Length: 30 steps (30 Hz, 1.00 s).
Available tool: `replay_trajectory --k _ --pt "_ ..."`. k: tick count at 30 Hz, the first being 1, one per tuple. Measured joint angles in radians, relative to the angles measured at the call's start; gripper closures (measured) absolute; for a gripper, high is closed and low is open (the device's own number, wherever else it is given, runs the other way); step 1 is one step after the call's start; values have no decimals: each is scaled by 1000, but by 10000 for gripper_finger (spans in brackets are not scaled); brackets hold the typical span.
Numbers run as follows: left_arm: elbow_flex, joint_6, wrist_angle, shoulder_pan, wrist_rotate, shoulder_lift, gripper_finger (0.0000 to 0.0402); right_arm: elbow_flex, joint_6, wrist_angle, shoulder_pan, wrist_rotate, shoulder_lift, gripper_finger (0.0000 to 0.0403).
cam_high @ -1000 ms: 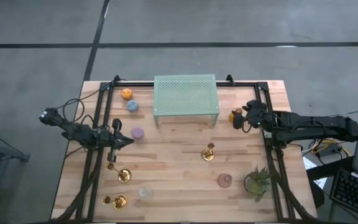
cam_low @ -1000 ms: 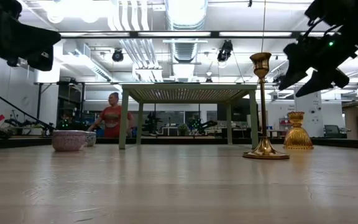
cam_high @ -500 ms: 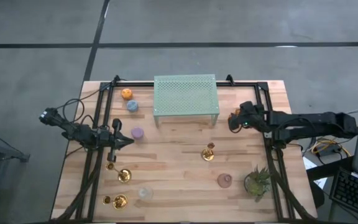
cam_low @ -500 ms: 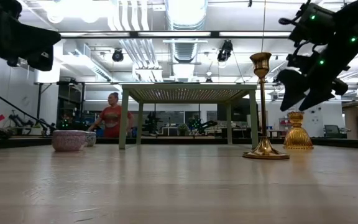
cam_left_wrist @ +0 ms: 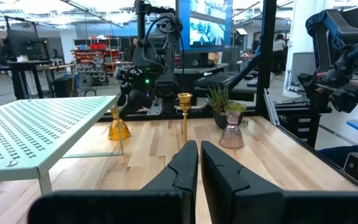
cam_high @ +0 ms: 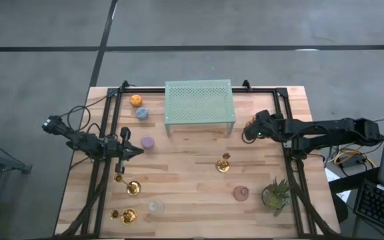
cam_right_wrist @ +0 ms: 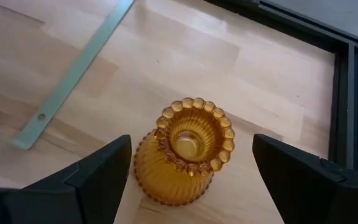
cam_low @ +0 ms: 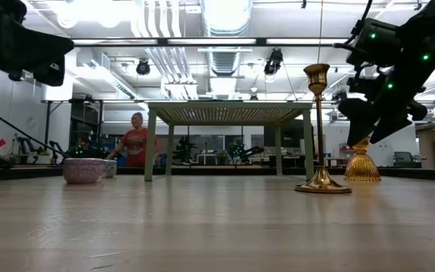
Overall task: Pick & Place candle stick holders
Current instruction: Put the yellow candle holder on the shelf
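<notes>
An amber ribbed candle holder [cam_right_wrist: 182, 155] stands upright on its base on the wooden table, right of the pale green rack [cam_high: 199, 102]. My right gripper [cam_right_wrist: 190, 144] hovers over it, open, pointing down, one finger on either side and apart from it; the low view shows the gripper [cam_low: 372, 125] just above the holder [cam_low: 361, 162]. My left gripper [cam_high: 135, 152] is shut and empty beside the purple cup [cam_high: 147, 142]. A tall gold stemmed holder [cam_high: 224, 163] stands mid-table.
Orange [cam_high: 135, 101] and blue [cam_high: 141, 113] cups stand left of the rack. Gold holders [cam_high: 132, 188] and a clear cup [cam_high: 155, 207] stand near left. A pink holder [cam_high: 241, 193] and a potted plant [cam_high: 275, 193] stand near right. A person [cam_low: 136, 140] is in the room beyond.
My right gripper has gone mostly straight down, tipping its fingers downward, until it stands over the amber holder. The holder has stayed where it was.
</notes>
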Motion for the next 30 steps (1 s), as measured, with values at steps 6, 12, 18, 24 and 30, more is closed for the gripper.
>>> replay_trajectory --k 6,12,18,24,30 --pt "0 0 0 0 0 0 376 0 -4 6 0 26 17 78" --pt "0 0 0 0 0 0 376 -2 -4 15 0 26 23 78" --pt "0 0 0 0 0 0 376 -10 -5 40 0 19 32 85" --pt "0 0 0 0 0 0 376 -16 -15 55 0 18 44 134" --pt "0 0 0 0 0 0 376 -30 -21 62 0 18 43 177"
